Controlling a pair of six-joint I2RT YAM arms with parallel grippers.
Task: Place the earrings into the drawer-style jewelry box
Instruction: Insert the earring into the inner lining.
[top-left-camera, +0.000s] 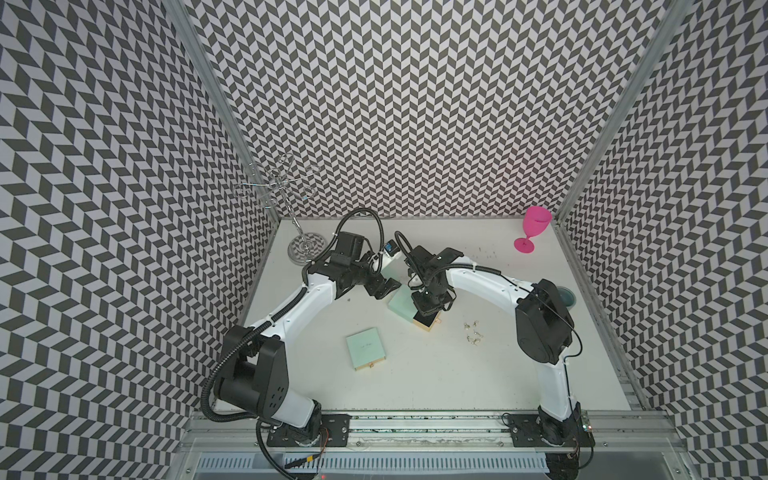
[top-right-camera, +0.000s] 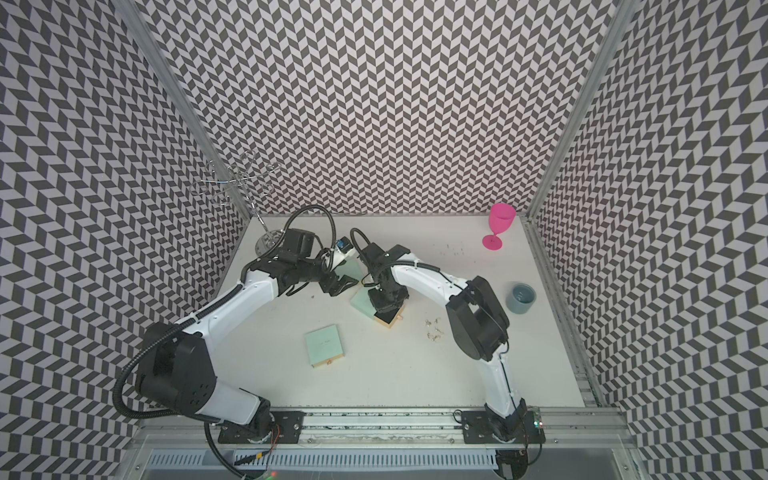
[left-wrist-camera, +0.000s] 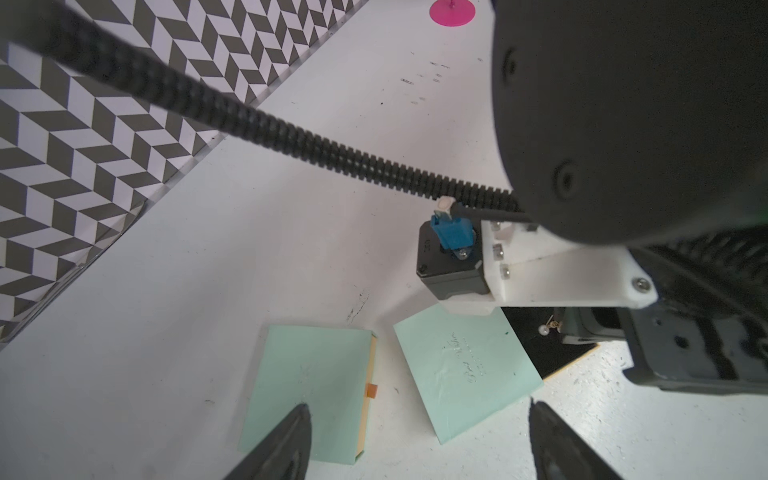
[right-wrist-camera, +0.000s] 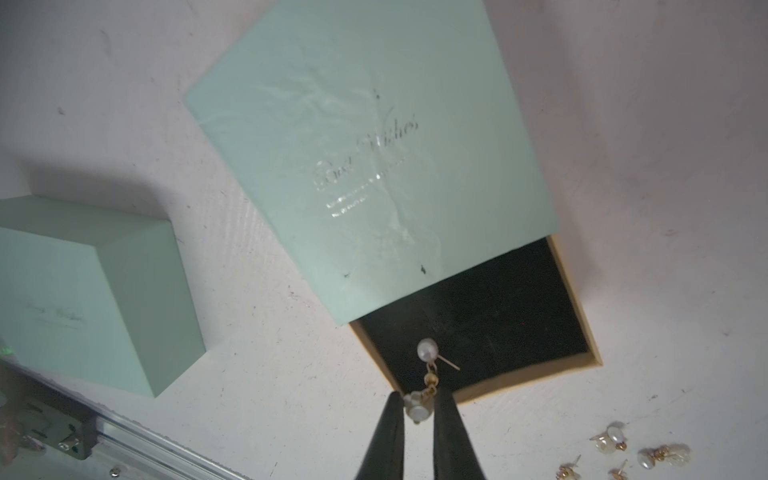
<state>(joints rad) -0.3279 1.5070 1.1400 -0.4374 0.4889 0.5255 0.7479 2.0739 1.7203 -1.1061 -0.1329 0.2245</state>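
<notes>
Both top views hang high overhead on my base side, looking steeply down on the whole bench (top-left-camera: 457, 374) (top-right-camera: 415, 374) — nearly one scene. My wrist cameras sit close behind my left end effector (left-wrist-camera: 417, 403) and right end effector (right-wrist-camera: 419, 395) — both share the open jewelry box (left-wrist-camera: 465, 365) (right-wrist-camera: 374, 166).

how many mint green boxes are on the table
3. One closed mint-green cardboard box near the front; one with its drawer open under the right tool; one closed behind it, mostly hidden under the left arm.

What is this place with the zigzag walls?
Probably a robot test booth: two robot arms bolted to a metal rail, zigzag walls around a white table, practice props like a pink goblet.
</notes>
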